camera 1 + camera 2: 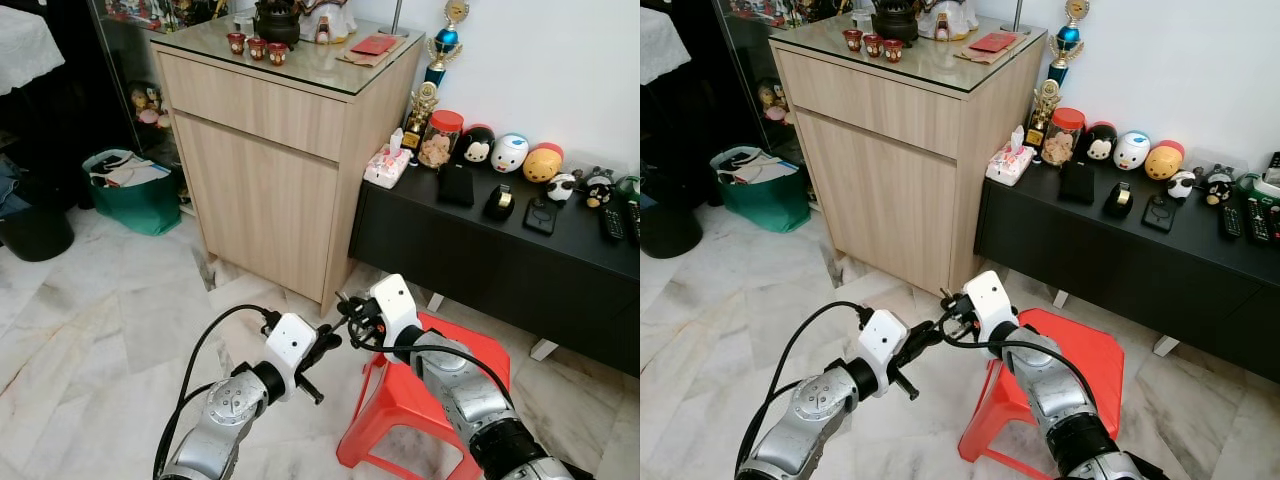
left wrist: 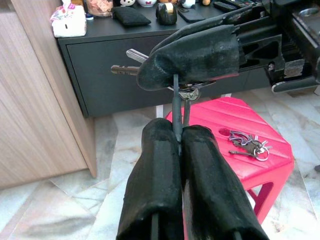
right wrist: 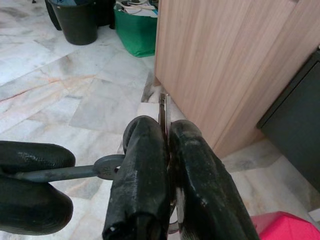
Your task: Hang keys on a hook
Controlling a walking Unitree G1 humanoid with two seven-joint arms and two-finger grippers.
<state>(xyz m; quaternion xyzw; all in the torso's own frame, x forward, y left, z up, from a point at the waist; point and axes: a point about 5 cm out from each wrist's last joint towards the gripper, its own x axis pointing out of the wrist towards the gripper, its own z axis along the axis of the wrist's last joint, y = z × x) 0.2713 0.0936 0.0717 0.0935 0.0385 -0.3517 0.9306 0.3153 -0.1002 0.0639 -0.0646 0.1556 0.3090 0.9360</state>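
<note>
- Step in hand: both grippers meet in the air above the floor in front of the red plastic stool (image 1: 440, 395); judged, the keys are being passed across.
- Wooden cabinet (image 1: 270, 160): pale grain, glass top, behind the arms.
- Right gripper (image 3: 167, 165): matte black fingers clamped on the keys (image 2: 127, 62), flat silver blades and ring.
- Left gripper (image 2: 179, 145): rubbery fingers pressed together on a key of the bunch (image 3: 65, 172), its thin dark metal shaft ending in a flat head.
- Second key bunch (image 2: 247, 146): lies on the stool's ribbed seat.
- Next move, judged: the right gripper lets go and the left gripper takes the keys.
</note>
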